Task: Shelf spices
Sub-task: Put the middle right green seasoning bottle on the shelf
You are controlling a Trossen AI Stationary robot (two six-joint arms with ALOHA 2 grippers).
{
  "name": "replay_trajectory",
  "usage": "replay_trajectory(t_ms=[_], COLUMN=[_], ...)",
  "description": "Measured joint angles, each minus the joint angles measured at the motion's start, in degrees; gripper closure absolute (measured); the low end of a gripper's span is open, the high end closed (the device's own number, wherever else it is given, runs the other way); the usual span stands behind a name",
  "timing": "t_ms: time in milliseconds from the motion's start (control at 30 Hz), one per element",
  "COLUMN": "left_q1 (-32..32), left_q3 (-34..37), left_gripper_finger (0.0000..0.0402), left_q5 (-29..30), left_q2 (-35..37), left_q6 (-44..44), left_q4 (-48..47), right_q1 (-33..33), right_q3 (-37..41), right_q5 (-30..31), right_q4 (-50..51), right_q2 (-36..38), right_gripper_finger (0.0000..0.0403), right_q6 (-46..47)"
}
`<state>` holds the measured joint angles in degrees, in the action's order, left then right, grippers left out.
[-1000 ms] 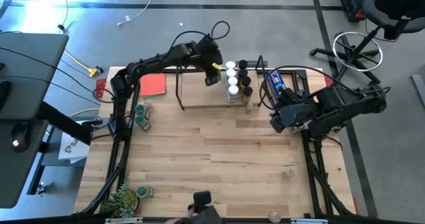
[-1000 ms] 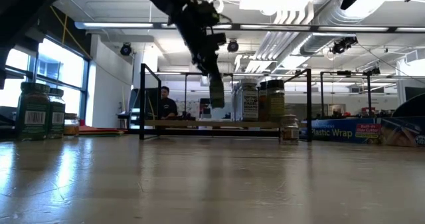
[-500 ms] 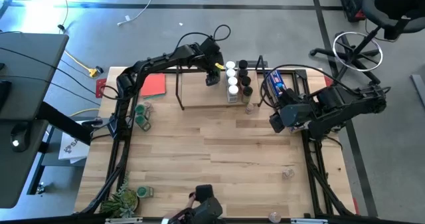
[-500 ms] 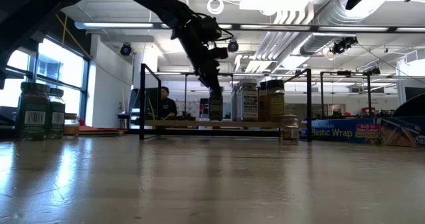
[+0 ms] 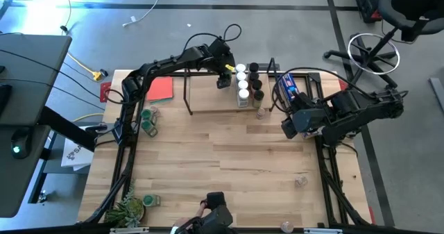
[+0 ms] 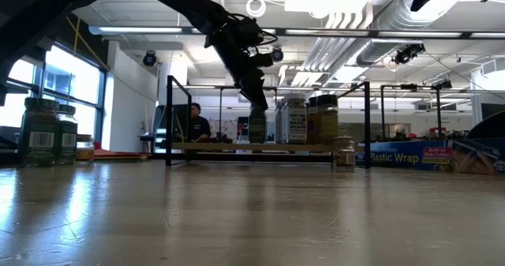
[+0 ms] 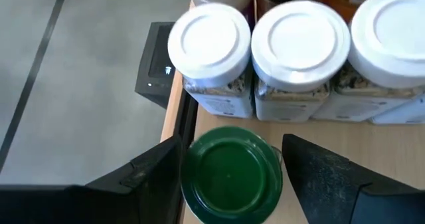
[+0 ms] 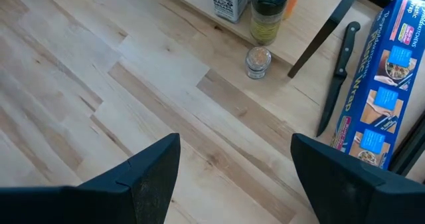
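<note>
A: Start big. Where's the shelf (image 5: 215, 107)?

B: At the far side of the table (image 5: 229, 164), with the jars crowded at its right end: a row of white lids (image 7: 300, 38), with black lids (image 5: 255, 78) beside them. More jars stand off the shelf: two green-lidded ones (image 5: 147, 120) at the table's left edge, and a small jar (image 8: 257, 61) on the table just in front of the shelf's right end.

A: And the arms?

B: The right gripper (image 8: 236, 177) waits above bare table right of the shelf, fingers wide apart and holding nothing. The left gripper (image 7: 229, 174) is the one at work, reaching over the shelf's back edge.

A: What does it have?

B: A green-lid jar (image 7: 229, 171) sits between its fingers, beside the white lids. There's a gap on each side, so the jaws look spread and I judge the jar stands free on the board.

A: So how to finish well?

B: Lift straight up before swinging away. The white lids are just beside the fingers, and the jar sits near the board's edge, so a sideways drag could tip either.
</note>
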<state>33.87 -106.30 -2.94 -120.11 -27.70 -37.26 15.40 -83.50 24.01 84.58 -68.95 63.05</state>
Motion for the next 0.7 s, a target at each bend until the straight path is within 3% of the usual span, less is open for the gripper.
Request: replay_trajectory(t_ms=[300,700], left_q1=[0.26,1.03], left_q3=[0.09,0.04], left_gripper_finger=[0.0143,0.0142], left_q5=[-0.02,-2.79], left_q2=[0.50,1.27], left_q6=[3.09,-9.42], left_q4=[0.54,-0.62], right_q1=[0.01,0.00], right_q3=[0.00,0.00], right_q5=[0.04,0.15], right_q4=[-0.01,-0.09], right_q2=[0.00,0.00], right_gripper_finger=[0.0121,0.0121], right_q6=[0.15,0.02])
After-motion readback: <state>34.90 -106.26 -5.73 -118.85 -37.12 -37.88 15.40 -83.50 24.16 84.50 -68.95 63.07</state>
